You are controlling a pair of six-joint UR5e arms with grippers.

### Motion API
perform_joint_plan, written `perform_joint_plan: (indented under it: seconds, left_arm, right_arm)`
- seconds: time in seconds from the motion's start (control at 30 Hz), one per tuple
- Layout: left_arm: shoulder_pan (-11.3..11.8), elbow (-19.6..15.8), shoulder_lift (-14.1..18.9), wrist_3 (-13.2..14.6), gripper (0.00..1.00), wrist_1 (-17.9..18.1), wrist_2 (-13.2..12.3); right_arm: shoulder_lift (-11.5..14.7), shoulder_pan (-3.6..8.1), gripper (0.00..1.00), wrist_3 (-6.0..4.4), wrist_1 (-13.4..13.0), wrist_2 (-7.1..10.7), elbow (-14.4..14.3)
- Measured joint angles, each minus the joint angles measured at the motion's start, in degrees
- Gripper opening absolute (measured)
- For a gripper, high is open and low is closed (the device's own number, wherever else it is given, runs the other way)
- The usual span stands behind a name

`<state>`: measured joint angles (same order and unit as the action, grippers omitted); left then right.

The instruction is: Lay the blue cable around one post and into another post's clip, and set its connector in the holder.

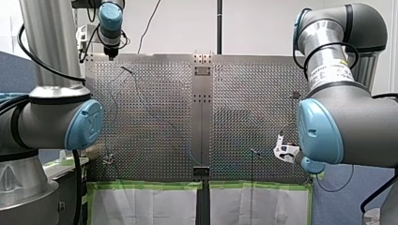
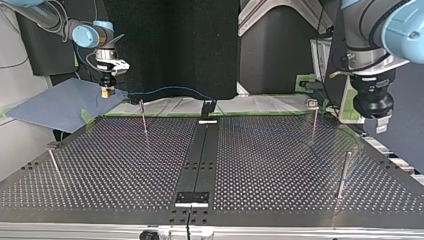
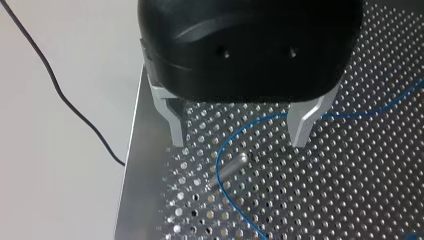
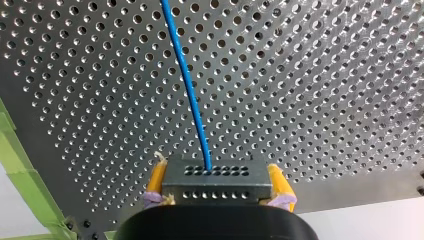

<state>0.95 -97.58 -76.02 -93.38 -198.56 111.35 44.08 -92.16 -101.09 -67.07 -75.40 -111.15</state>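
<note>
Gripping the connector (image 4: 217,185) between its yellow pads (image 4: 156,177), my right tool (image 4: 216,171) hangs at the surface's (image 4: 325,75) edge that carries the green tape (image 4: 22,175), close to one corner of it. The connector is a grey metal block with rows of small holes. It sits square between the pads and clear of the surface. The blue cable (image 4: 191,100) leaves the middle of the block's forward face and runs straight ahead over the perforated plate.

Seen from the top view, the cable leaves that tool in a shallow arc above the taped edge and comes down near the dark holder (image 2: 208,107) at the middle of that edge. Whether it touches the holder I cannot tell. Nothing sits in the holder.

My left tool (image 3: 240,132) is at the opposite edge of the surface, over a corner, with its metal fingers (image 3: 176,125) spread wide and nothing between them. One finger stands just inside the surface's side edge. Under and slightly ahead of the fingers a thin metal post (image 3: 229,169) rises from the plate. The cable comes in across the surface, passes beneath the fingers, bends in a tight curve close beside the post and runs off again. The fingers are clear of both the post and the cable.
</note>
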Motion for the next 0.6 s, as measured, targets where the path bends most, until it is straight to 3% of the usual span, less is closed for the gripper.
perform_joint_plan:
  seconds: [0.6]
  left_arm:
    - [-0.25,-0.03,-0.09,-0.06,1.0,0.0,0.66]
  right_arm:
    - [0.0,-0.13,0.0,0.0,0.0,0.0,0.0]
